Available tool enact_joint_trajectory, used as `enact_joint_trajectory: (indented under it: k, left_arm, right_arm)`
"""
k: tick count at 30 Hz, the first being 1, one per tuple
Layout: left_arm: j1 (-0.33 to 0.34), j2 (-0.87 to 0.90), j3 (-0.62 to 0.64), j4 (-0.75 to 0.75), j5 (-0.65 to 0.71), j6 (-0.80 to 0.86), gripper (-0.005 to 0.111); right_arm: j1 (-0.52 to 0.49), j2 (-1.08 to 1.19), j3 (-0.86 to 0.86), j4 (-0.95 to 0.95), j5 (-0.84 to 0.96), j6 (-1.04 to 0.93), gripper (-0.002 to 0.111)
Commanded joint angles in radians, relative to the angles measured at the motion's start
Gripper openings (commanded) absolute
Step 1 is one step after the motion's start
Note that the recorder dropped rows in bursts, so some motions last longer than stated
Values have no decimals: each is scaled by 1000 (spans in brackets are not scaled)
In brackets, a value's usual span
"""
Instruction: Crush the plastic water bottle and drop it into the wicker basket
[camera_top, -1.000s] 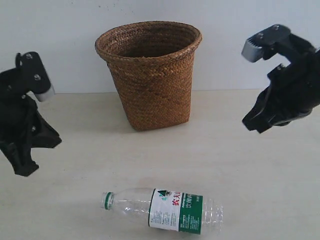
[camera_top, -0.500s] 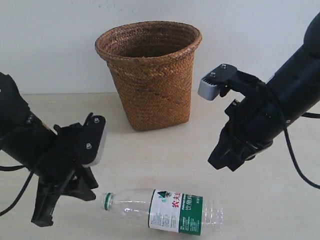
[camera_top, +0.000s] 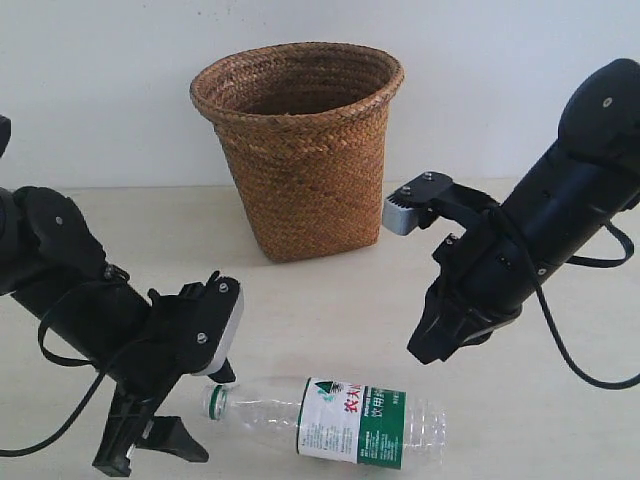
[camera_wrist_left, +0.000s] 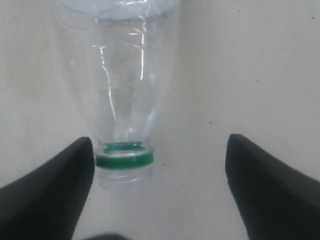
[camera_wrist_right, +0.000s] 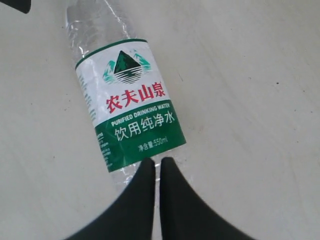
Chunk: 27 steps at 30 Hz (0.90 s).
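The plastic water bottle (camera_top: 345, 420) lies on its side near the table's front edge, uncrushed, cap end pointing left. The wicker basket (camera_top: 300, 150) stands upright behind it. My left gripper (camera_top: 175, 425) is low at the cap end and open. In the left wrist view the green-ringed neck (camera_wrist_left: 123, 160) sits just inside the wide gap of that gripper (camera_wrist_left: 160, 150), close against one finger (camera_wrist_left: 55, 185). My right gripper (camera_top: 428, 345) hovers above the bottle's base end. Its fingers are shut with nothing between them (camera_wrist_right: 157, 162), just past the green-and-white label (camera_wrist_right: 132, 105).
The pale tabletop (camera_top: 330, 300) runs back to a white wall (camera_top: 100, 80). The basket stands between the two arms' reach, about a hand's width behind the bottle. A black cable (camera_top: 590, 375) loops from the right arm.
Both arms came down from the sides toward the bottle. The left gripper dropped and moved right to the cap end. The right gripper sank a little lower over the base end. The bottle has not moved.
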Motion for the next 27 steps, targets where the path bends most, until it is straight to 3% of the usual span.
enact_joint_trajectory:
  k: [1, 4, 15, 18, 21, 22, 23, 27]
  left_arm:
    - [-5, 32, -3, -121, -50, 100, 67]
    - [-5, 53, -3, -183, -59, 185, 67]
    - [-5, 98, -3, -181, -113, 196, 63]
    - [-5, 98, -3, -181, -113, 196, 52]
    - [-5, 98, -3, -181, -113, 196, 30]
    - [-5, 98, -3, -181, -113, 193, 12]
    - [-5, 98, -3, -181, -113, 185, 5]
    - [-5, 98, -3, -181, -131, 64, 4]
  right_arm:
    - [1, 1, -7, 7, -24, -10, 0]
    - [1, 1, -7, 7, -26, -10, 0]
    - [1, 1, -7, 15, -31, -10, 0]
    - [1, 1, -7, 53, -29, -10, 0]
    - [1, 1, -7, 70, -23, -10, 0]
    - [1, 1, -5, 73, -23, -10, 0]
    - [1, 3, -5, 92, -15, -12, 0]
    - [9, 40, -5, 208, 11, -65, 0]
